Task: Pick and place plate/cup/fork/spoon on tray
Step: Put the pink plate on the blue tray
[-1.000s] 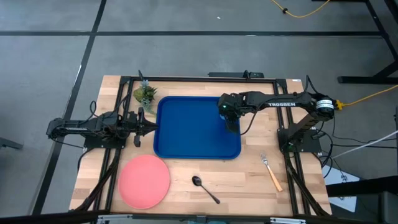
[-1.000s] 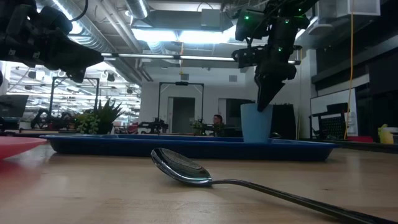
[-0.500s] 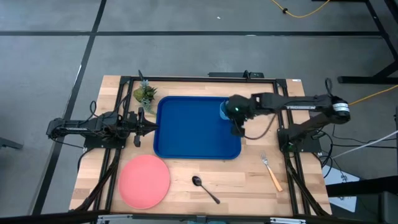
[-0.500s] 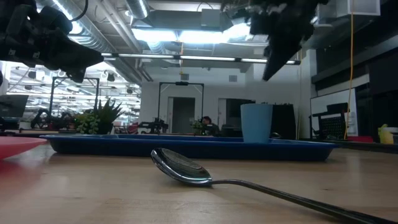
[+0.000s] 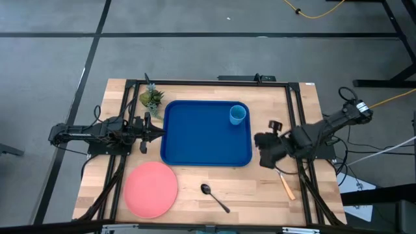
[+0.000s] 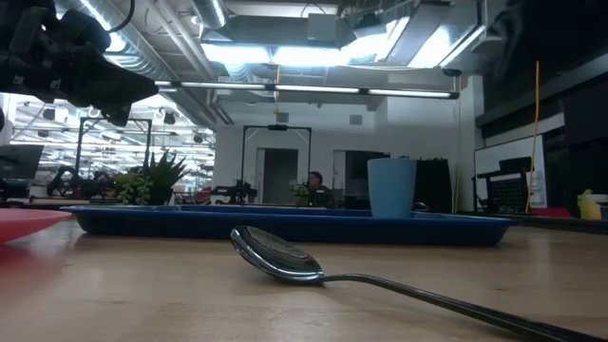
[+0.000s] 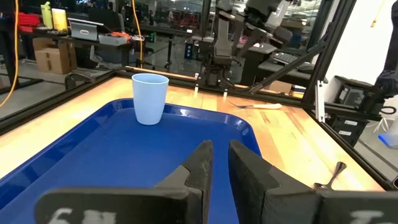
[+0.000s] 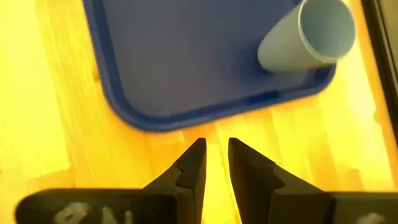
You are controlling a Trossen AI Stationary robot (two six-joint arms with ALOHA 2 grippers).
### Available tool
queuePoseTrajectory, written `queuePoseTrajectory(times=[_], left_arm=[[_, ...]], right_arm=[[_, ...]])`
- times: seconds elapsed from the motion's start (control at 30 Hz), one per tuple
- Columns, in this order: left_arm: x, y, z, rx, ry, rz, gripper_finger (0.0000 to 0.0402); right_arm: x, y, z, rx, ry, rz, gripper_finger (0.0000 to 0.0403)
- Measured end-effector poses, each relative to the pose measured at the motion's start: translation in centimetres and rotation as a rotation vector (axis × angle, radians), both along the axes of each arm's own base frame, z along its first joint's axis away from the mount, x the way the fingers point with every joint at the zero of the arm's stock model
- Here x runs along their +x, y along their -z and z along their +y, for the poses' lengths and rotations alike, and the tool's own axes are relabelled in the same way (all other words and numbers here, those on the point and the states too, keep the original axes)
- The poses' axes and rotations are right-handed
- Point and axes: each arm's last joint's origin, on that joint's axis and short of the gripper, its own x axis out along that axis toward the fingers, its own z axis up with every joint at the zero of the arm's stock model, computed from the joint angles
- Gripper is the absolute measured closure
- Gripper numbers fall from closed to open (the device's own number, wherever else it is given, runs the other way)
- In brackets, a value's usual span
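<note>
The deep-blue tray (image 5: 195,140) lies mid-table. The light-blue cup (image 5: 238,115) stands upright on its base in the tray's far right corner; it also shows in the low view (image 6: 391,187), the left wrist view (image 7: 150,98) and the right wrist view (image 8: 308,38). The pink plate (image 5: 151,189) lies flat at the near left. The dark spoon (image 5: 214,197) lies near the front edge. The fork (image 5: 286,188) lies at the right, its tines partly under my right arm. My right gripper (image 5: 263,156) is slightly open and empty above the wood, right of the tray. My left gripper (image 5: 159,133) is slightly open at the tray's left edge.
A small potted plant (image 5: 152,99) stands at the far left, beside the tray's far left corner. A black frame rail (image 5: 296,130) runs along the table's right side. Bare wood (image 5: 260,192) shows between the spoon and the fork.
My right gripper has left the cup, risen, and swung toward the table's right and near edges, off the tray to the wood beside the fork. The cup stays upright in the tray's far right corner.
</note>
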Motion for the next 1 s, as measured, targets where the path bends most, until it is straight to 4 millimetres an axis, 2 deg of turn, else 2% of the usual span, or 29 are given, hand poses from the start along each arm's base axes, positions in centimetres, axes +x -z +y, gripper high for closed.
queuePoseTrajectory(times=[0.17, 0.37, 0.5, 0.63, 0.7, 0.87, 0.93, 1.0], left_arm=[[0.0, 0.0, 0.0, 0.000, -0.001, 0.000, 0.0357], [0.0, 0.0, 0.0, 0.000, -0.001, 0.000, 0.0357], [0.0, 0.0, 0.0, 0.000, 0.000, 0.000, 0.0357], [0.0, 0.0, 0.0, 0.000, 0.000, 0.000, 0.0357], [0.0, 0.0, 0.0, 0.000, 0.000, 0.000, 0.0357], [0.0, 0.0, 0.0, 0.000, -0.001, -0.001, 0.0357], [0.0, -0.3, 0.0, -0.036, 0.001, -0.030, 0.0357], [-0.1, -1.4, 0.0, -0.083, -0.002, -0.147, 0.0357]], right_arm=[[-1.6, 0.3, 2.1, 0.003, -0.012, 0.025, 0.0330], [-2.7, 0.3, 4.0, 0.033, -0.111, 0.033, 0.0330], [-3.2, 0.6, 5.1, 0.106, -0.070, 0.032, 0.0330], [-4.2, 0.6, 6.3, 0.022, -0.216, 0.019, 0.0330], [-4.5, 0.5, 6.7, -0.017, -0.233, -0.022, 0.0330], [-5.9, 0.2, 7.5, 0.014, -0.239, -0.065, 0.0330], [-6.4, 0.1, 7.8, 0.018, -0.261, -0.077, 0.0330], [-6.8, 0.0, 8.0, 0.003, -0.282, -0.098, 0.0330]])
